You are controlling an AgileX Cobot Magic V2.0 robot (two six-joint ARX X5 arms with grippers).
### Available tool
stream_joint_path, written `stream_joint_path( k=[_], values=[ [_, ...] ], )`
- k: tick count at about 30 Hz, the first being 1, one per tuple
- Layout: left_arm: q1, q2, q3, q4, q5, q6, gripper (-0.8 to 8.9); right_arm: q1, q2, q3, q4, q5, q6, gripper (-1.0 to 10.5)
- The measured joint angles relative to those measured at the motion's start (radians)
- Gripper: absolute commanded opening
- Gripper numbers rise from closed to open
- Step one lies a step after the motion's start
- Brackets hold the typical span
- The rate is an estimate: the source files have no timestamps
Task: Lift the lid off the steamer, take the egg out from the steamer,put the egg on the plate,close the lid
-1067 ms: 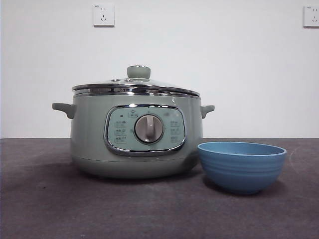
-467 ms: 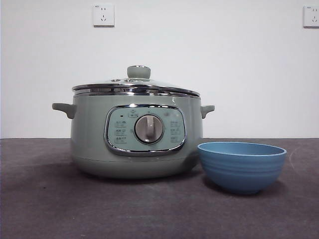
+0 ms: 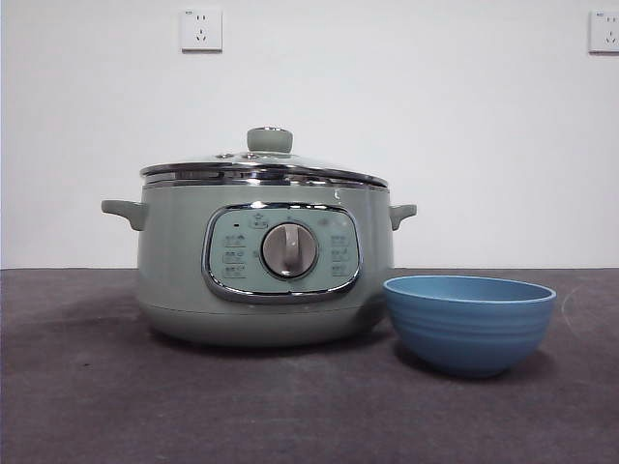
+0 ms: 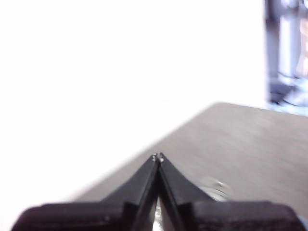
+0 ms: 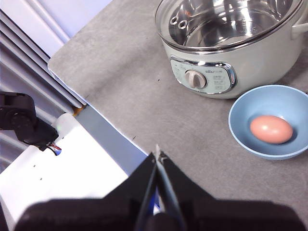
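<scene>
1. Front view. The steamer (image 3: 263, 263), pale sage-green, stands on the dark grey bench (image 3: 116, 406); control panel and central dial face the camera.
2. Front view. The lid (image 3: 263, 170), clear glass with a chrome rim and green knob, sits closed on the steamer's rim.
3. Front view. The plate (image 3: 469, 324), a deep blue ribbed bowl, stands on the bench just beside the steamer, at the side of its far-right handle and slightly nearer the camera. Its contents are hidden at this level angle.
4. Front view. Two wall sockets (image 3: 200, 29) are on the white wall behind the steamer. No arm appears here.
5. Left wrist view. The left gripper (image 4: 158, 157) has its jaws pressed together at the tips, holding nothing. Beyond it lie a stretch of bench and an overexposed white area; the steamer cannot be made out.
6. Right wrist view. The right gripper (image 5: 158, 153) has its jaws closed tip to tip, empty, well apart from the steamer, near the bench's edge.
7. Right wrist view. The steamer (image 5: 226, 72) is seen from above with the lid (image 5: 226, 24) on it; the shiny interior shows through the glass.
8. Right wrist view. The egg (image 5: 271, 129), pinkish-brown, lies inside the plate (image 5: 240, 120), which stands just beside the steamer's front.
</scene>
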Motion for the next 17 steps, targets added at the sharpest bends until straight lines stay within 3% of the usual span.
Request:
stream_joint_path(
  k=[8,17],
  values=[
    [0.219,-0.201,-0.153,0.065,0.007,0.091,-0.04,0.000,0.000,0.000,0.000,0.000,0.000,0.0],
    [0.289,-0.499,-0.736,0.381,-0.032,0.077,-0.04,0.000,0.000,0.000,0.000,0.000,0.000,0.0]
  ],
)
